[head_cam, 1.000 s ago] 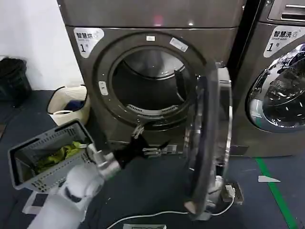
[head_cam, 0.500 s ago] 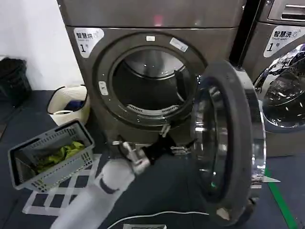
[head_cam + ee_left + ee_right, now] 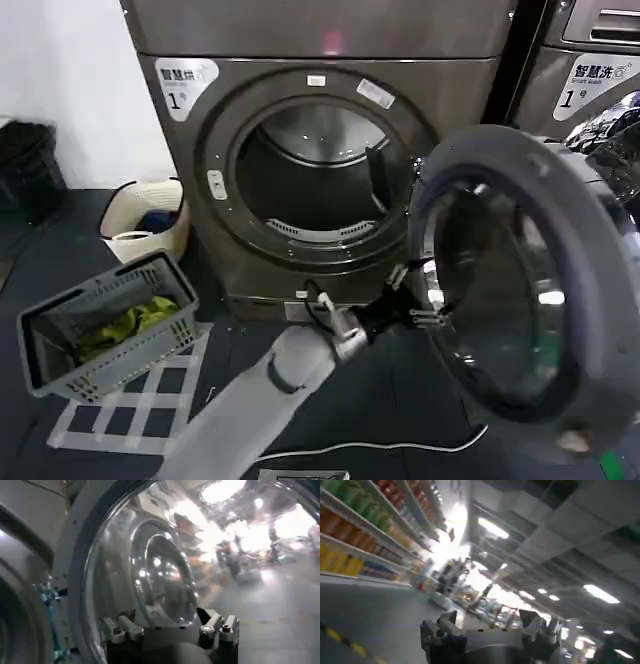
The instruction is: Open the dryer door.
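Against our spread-fingered left gripper (image 3: 418, 300) rests the round glass-windowed grey dryer door (image 3: 520, 290), swung wide from the drum opening (image 3: 315, 185).

Dryer door (image 3: 520, 285) swung wide open, drum exposed.
Round grey door with a clear glass porthole, hinged on the right of the dryer (image 3: 320, 150), swung out toward the near right with its inner face showing. Dark grey front-loader body, "1" sticker at upper left. Circular opening (image 3: 310, 175) fully uncovered, metal drum visible inside. Door glass (image 3: 165, 565) reflects room lights.
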